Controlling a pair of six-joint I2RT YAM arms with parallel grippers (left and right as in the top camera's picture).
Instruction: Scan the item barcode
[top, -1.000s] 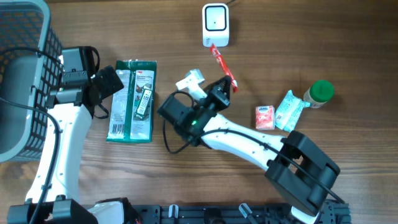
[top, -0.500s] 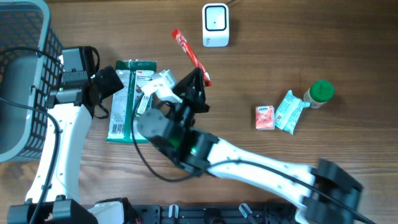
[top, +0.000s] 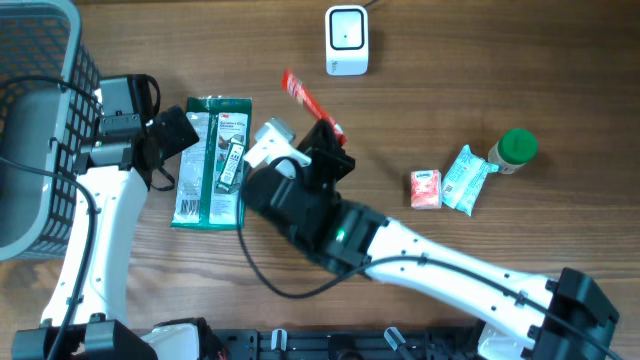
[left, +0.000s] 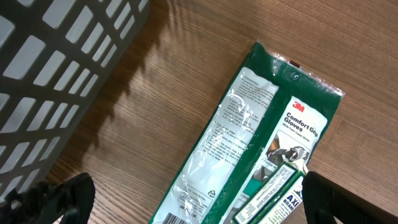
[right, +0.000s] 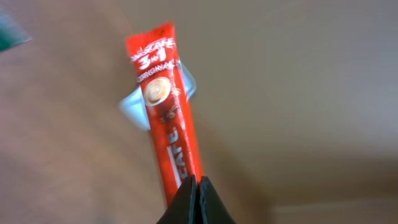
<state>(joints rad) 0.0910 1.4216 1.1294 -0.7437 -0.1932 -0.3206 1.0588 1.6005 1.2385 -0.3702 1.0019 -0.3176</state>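
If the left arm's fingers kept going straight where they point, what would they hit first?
Most likely the green glove packet lying on the table just ahead of them, though depth is unclear.

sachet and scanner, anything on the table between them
Nothing. In the overhead view only bare table lies between the sachet, pinched in the shut right gripper, and the scanner.
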